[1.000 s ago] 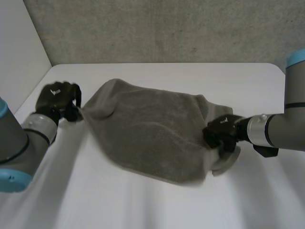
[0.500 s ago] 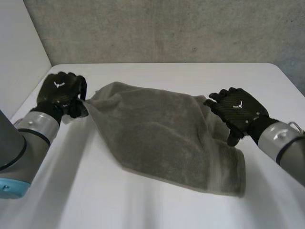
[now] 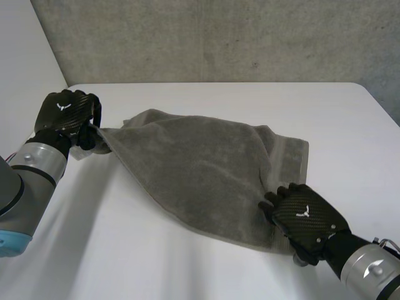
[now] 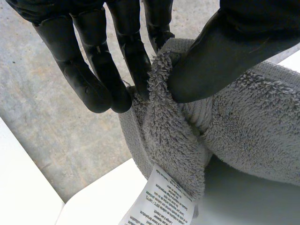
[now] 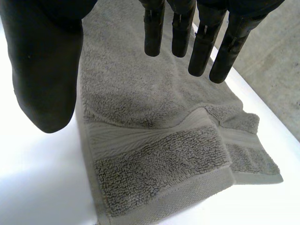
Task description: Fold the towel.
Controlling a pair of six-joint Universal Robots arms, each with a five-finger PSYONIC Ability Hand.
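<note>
One towel (image 3: 200, 169) corner in left hand (image 3: 65, 115)

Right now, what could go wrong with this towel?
The left hand pinches just a corner of the towel; it could slip free. The right hand is open over the near corner, gripping nothing, so a pull from the left might drag and bunch the cloth.
</note>
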